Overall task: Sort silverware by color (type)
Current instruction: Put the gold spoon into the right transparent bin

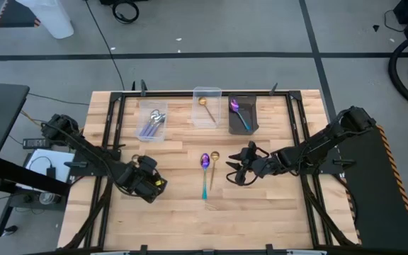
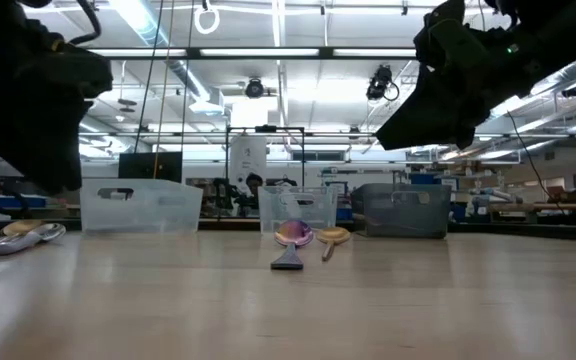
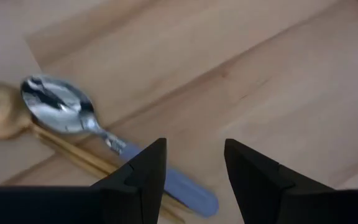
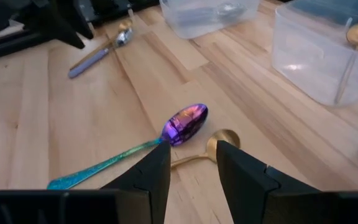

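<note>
Mid-surface, iridescent spoon (image 1: 205,170) lying lengthwise front to back, purple bowl toward the bins, teal handle toward the near edge; gold spoon (image 1: 214,164) just beside, parallel. Right claw (image 1: 238,170) spread, empty, nearby. Left claw (image 1: 142,172) spread, above a silver spoon (image 3: 67,112). Wooden surface (image 1: 261,212); workshop room behind.

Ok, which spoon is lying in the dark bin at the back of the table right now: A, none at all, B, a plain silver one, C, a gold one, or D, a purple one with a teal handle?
D: in the high view the dark bin holds a purple spoon with a teal handle, while the gold spoon sits in the middle clear bin.
</note>
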